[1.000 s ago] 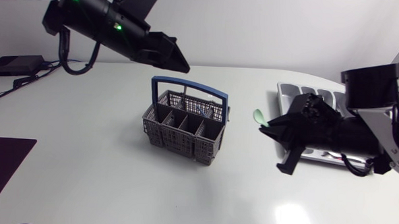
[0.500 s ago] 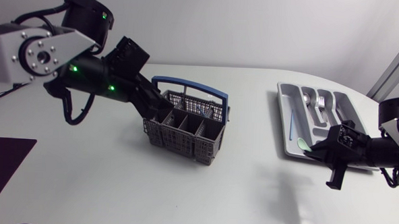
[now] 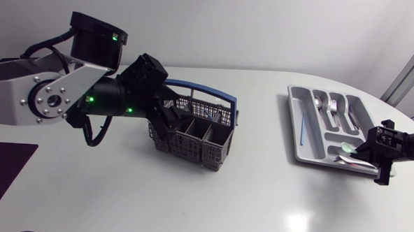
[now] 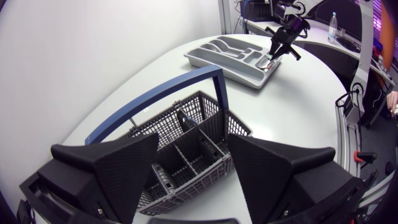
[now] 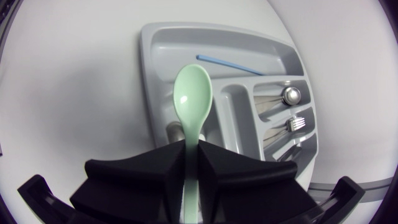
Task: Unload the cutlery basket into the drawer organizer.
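Observation:
The grey mesh cutlery basket (image 3: 199,140) with a blue handle stands mid-table. My left gripper (image 3: 170,120) hangs open over its left end; in the left wrist view the basket (image 4: 186,140) lies between and ahead of the wide-spread fingers (image 4: 109,171). The grey drawer organizer (image 3: 295,127) sits at the right. Over its near end my right gripper (image 3: 370,152) is shut on the handle of a mint-green spoon (image 5: 193,99), whose bowl points out over the organizer's compartments (image 5: 155,74).
Metal forks and a spoon (image 3: 333,107) lie in the organizer's right compartments, and a thin blue stick (image 5: 227,62) in a far one. A black mat (image 3: 1,170) covers the front left corner. A black box with cables (image 3: 16,67) sits back left.
My left arm came down from the back and set its open gripper over the basket. My right arm carried the green spoon rightward from beside the basket to over the organizer.

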Tool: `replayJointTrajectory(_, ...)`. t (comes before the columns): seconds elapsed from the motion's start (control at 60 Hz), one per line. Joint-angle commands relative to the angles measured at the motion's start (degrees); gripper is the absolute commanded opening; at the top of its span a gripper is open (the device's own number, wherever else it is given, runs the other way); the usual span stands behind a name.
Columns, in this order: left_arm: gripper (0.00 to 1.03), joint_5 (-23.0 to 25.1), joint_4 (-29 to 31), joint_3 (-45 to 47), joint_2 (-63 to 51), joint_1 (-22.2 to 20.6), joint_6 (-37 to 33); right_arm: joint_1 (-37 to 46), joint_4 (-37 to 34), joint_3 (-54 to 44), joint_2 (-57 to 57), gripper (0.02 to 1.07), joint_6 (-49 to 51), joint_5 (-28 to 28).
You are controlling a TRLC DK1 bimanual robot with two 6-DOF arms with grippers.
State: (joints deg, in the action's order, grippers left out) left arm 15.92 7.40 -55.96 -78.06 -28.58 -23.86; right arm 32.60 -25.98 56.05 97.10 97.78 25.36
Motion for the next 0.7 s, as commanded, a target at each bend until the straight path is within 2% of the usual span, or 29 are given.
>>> replayJointTrajectory(0.0,0.77,-0.5,-2.3,3.0,-1.6,-0.9,-0.5,0.7,-1.5,3.1,3.5,0.23,3.6,-1.3)
replayJointTrajectory(0.117,0.77,-1.9,-7.0,5.3,-1.9,-2.3,0.3,0.6,-1.3,5.0,6.7,0.23,4.6,-3.8)
replayJointTrajectory(0.317,0.77,-3.4,-10.6,6.5,-3.1,-3.6,1.7,-0.5,2.0,4.9,9.0,0.24,4.8,-6.6)
replayJointTrajectory(0.417,0.77,-3.4,-11.3,6.7,-3.2,-3.6,2.0,-0.5,2.0,4.5,7.9,0.36,4.0,-6.4)
replayJointTrajectory(0.517,0.77,-3.4,-12.6,7.1,-3.2,-3.6,2.5,-0.5,2.2,3.9,5.1,0.55,1.0,-5.0)
replayJointTrajectory(0.683,0.77,-3.4,-15.0,7.5,-4.3,-3.9,3.4,-1.0,2.1,1.4,-1.0,0.72,-4.3,-2.0)
